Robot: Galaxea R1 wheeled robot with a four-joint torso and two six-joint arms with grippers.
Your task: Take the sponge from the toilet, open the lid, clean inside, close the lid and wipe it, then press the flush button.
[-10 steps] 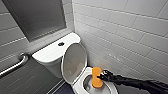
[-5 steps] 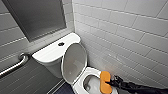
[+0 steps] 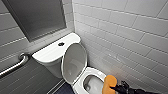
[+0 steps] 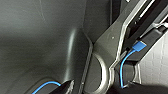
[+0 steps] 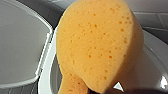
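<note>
The white toilet (image 3: 53,53) stands in the corner with its lid (image 3: 74,62) raised against the tank, greyish underside facing the bowl (image 3: 93,84). The dark round flush button (image 3: 61,44) sits in the middle of the tank top. Over the bowl's near right rim hangs the orange sponge (image 3: 109,82), with my right gripper (image 3: 113,87) shut on its middle. In the right wrist view the sponge (image 5: 100,45) looms large, with the raised lid (image 5: 20,45) and the bowl rim (image 5: 46,75) behind it.
A white tiled wall (image 3: 125,37) runs close along the toilet's right side. A metal grab rail (image 3: 15,66) is fixed to the grey wall on the left, below a dark grey panel (image 3: 37,17). Dark floor (image 3: 37,82) lies left of the bowl.
My right gripper has carried the sponge from over the middle of the bowl towards its near right rim. The toilet and lid have not moved.
</note>
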